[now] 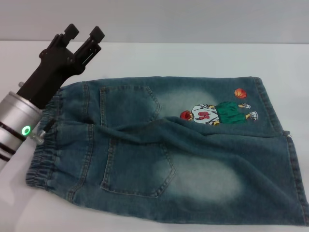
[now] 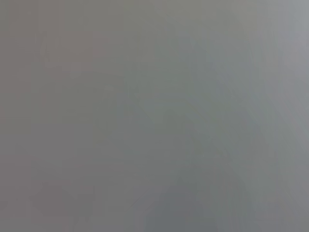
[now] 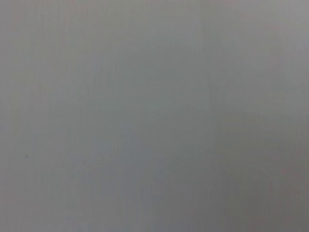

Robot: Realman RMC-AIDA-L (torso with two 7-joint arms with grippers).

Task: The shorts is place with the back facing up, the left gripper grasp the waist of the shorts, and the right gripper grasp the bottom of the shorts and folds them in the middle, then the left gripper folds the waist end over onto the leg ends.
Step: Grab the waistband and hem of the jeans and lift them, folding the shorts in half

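A: Nearest the camera, what lies there?

B: The shorts (image 1: pixel 193 164), blue faded denim, spread flat on the white table (image 1: pixel 193 58) with the back side up. The near leg reaches to the lower right edge of the head view.

A: And the ends?

B: The waist of the shorts (image 1: pixel 46 159), a puckered elastic band, is on the left. The bottom of the shorts (image 1: pixel 273 108), with its straight hems, is on the right. Two back patch pockets (image 1: pixel 137 166) sit just beside the waistband.

A: Farther back?

B: A diagonal crease runs between the legs, and on the far leg there is a cartoon player print (image 1: pixel 217 113) with an orange ball (image 1: pixel 240 93) just above it.

A: The arms?

B: The left gripper (image 1: pixel 84 33) hangs over the far-left corner of the waist, raised off the cloth, its two black fingers apart and holding nothing. A green light glows on its silver wrist (image 1: pixel 17 125). The right gripper shows nowhere; both wrist views give only blank grey.
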